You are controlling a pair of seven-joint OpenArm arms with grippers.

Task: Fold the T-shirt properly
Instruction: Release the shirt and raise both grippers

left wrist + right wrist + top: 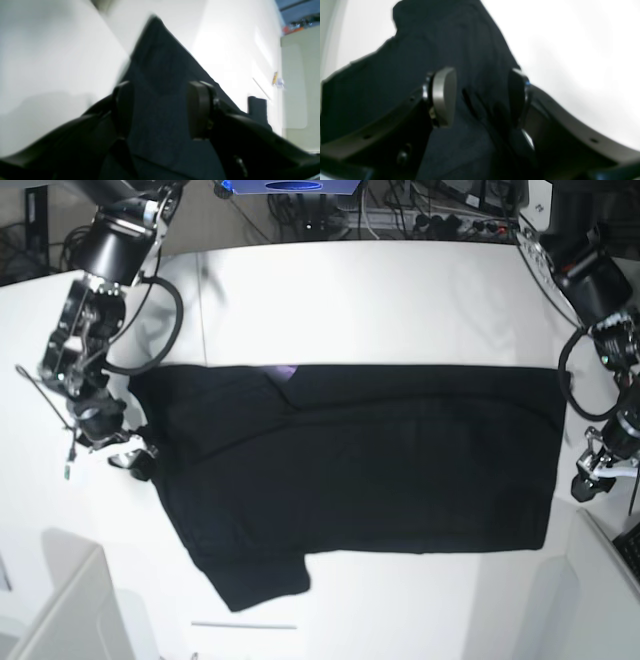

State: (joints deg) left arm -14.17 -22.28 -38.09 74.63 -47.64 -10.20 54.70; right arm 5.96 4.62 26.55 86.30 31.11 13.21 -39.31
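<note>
Black T-shirt flat across white tabletop ctr, right hand at 9 o'clock & left hand at 3 o'clock, both spread w/ nothing between pads.

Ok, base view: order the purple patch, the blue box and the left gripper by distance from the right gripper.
From the right gripper:
1. Purple patch, on the T-shirt's top edge.
2. Blue box, beyond the table's far side.
3. Left gripper, at the shirt's opposite end.
</note>
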